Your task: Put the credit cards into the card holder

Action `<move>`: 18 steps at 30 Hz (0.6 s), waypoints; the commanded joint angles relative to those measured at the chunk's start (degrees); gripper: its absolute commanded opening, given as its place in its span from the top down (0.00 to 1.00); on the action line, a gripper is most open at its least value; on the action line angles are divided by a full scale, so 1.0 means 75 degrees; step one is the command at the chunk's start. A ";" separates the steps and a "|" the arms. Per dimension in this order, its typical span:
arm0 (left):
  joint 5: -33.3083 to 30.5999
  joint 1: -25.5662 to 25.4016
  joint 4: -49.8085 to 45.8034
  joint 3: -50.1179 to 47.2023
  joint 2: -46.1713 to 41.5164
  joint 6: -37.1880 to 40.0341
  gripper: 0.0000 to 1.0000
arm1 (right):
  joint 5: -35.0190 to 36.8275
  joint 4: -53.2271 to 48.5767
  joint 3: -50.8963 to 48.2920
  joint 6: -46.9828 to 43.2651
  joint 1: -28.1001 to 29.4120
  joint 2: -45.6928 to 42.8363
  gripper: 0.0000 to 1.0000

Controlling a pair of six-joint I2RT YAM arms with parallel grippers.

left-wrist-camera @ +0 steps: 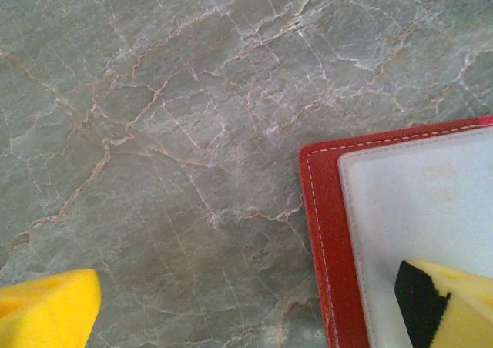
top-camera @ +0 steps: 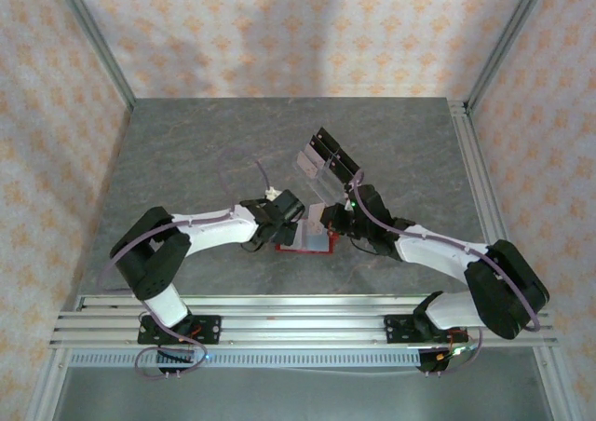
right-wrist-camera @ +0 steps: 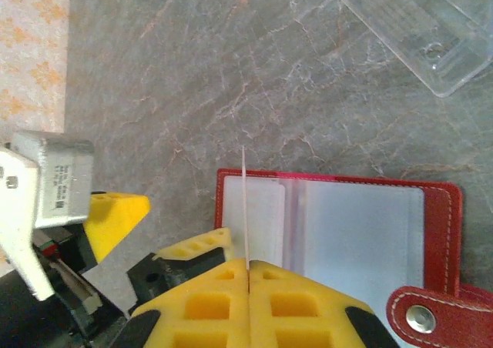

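Pinching one credit card (right-wrist-camera: 244,202) upright above the open card holder (right-wrist-camera: 443,202) is the right gripper (right-wrist-camera: 248,269); the left gripper (left-wrist-camera: 246,309) gapes astride its edge, clear stand (right-wrist-camera: 416,32) beyond.

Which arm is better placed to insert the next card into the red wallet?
Right. The right gripper is shut on a credit card held edge-on over the open card holder. The left gripper is open and empty, one finger over a page.
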 commanded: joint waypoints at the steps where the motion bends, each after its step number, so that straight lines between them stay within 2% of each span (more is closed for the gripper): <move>1: -0.0602 -0.0056 -0.0342 0.0190 0.0072 -0.0058 0.00 | -0.0061 0.0548 -0.0171 0.0065 0.0016 0.0178 1.00; 18: -0.0691 -0.0155 -0.0474 -0.0004 0.0204 -0.0445 0.00 | -0.0617 0.2246 -0.0732 0.0415 0.0016 0.1042 1.00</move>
